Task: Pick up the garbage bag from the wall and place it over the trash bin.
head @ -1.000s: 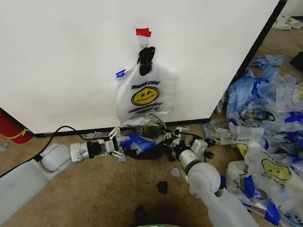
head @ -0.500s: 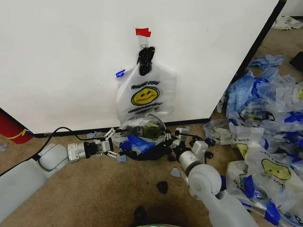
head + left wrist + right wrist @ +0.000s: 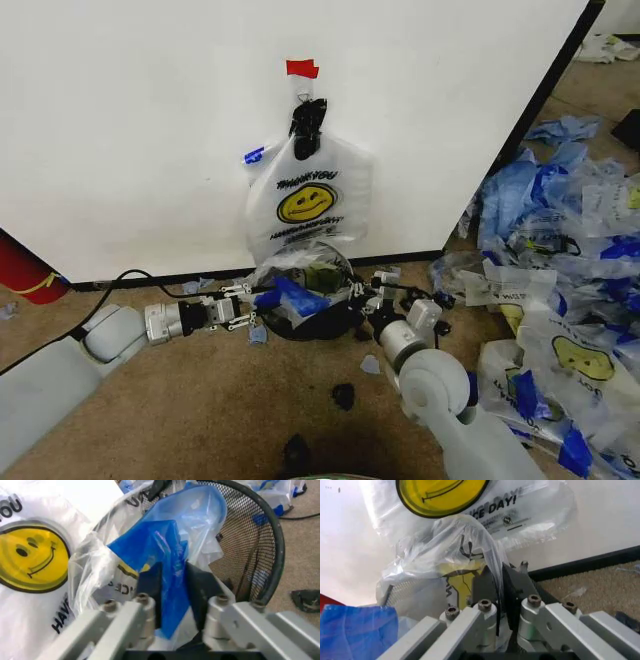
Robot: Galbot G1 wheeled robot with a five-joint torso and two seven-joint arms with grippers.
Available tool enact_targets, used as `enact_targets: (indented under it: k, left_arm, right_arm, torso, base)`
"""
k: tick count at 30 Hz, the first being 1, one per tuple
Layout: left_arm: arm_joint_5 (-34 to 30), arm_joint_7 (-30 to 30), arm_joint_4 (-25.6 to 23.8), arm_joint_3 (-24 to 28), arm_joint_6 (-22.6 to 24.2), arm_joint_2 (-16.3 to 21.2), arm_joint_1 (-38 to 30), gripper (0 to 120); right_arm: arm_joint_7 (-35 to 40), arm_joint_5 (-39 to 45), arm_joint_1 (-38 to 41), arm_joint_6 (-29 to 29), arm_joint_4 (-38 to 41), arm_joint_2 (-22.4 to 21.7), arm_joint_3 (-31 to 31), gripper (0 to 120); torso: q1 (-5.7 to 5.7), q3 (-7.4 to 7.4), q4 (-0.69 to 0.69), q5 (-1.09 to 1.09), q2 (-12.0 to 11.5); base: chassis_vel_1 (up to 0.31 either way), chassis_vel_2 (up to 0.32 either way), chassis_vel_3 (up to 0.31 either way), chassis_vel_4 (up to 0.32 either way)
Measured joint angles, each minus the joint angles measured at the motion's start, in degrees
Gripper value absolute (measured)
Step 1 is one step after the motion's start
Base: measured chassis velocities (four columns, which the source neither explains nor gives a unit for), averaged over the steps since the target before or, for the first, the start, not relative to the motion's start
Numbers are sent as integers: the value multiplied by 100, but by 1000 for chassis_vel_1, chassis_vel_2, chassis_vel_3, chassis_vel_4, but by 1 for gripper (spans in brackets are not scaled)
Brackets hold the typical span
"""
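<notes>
Garbage bag (image 3: 296, 292) was being spread over trash bin (image 3: 330, 318). Left gripper (image 3: 172, 603) was closing on its blue strip, right gripper (image 3: 499, 592) pinched its film; next, seat the rim.

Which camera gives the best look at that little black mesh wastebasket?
The left wrist view: the small round black mesh wastebasket shows its rim and netted wall up close, plastic draped inside. The head view shows the wastebasket whole but small, at the wall's foot between both arms. The right wrist view shows just a sliver of mesh behind plastic.

Both arms reach low and forward. The left gripper (image 3: 246, 309) is closing on thin plastic, and the right gripper (image 3: 362, 297) pinches thin plastic.
</notes>
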Motion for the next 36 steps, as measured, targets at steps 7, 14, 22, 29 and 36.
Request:
enact_targets:
  k: [7,14,22,29,36]
  left_arm:
    - [0,-59,-9,-22,-55,-15,38,0]
    - [0,-110,-52,-38,-116,-31,109,0]
    - [35,-73,-140,-110,-208,-37,262,0]
    - [55,-22,-597,-195,-235,115,455,0]
    - [107,22,-1121,-218,-249,194,610,0]
  right_arm:
    - [20,1,35,0,-74,13,-11,1]
    - [30,29,69,-6,-101,10,-13,1]
    - [51,92,130,-12,-141,49,14,1]
    - [38,105,199,-11,-283,77,58,1]
    - [6,97,218,-8,-356,152,45,1]
  torso:
    - [0,0,0,0,0]
    - [0,0,0,0,0]
    - [0,1,0,0,0]
    - [0,1,0,0,0]
    - [0,1,0,1,0]
  base:
    - [0,0,0,0]
    - [0,0,0,0]
    - [0,0,0,0]
    - [0,0,0,0]
    - [0,0,0,0]
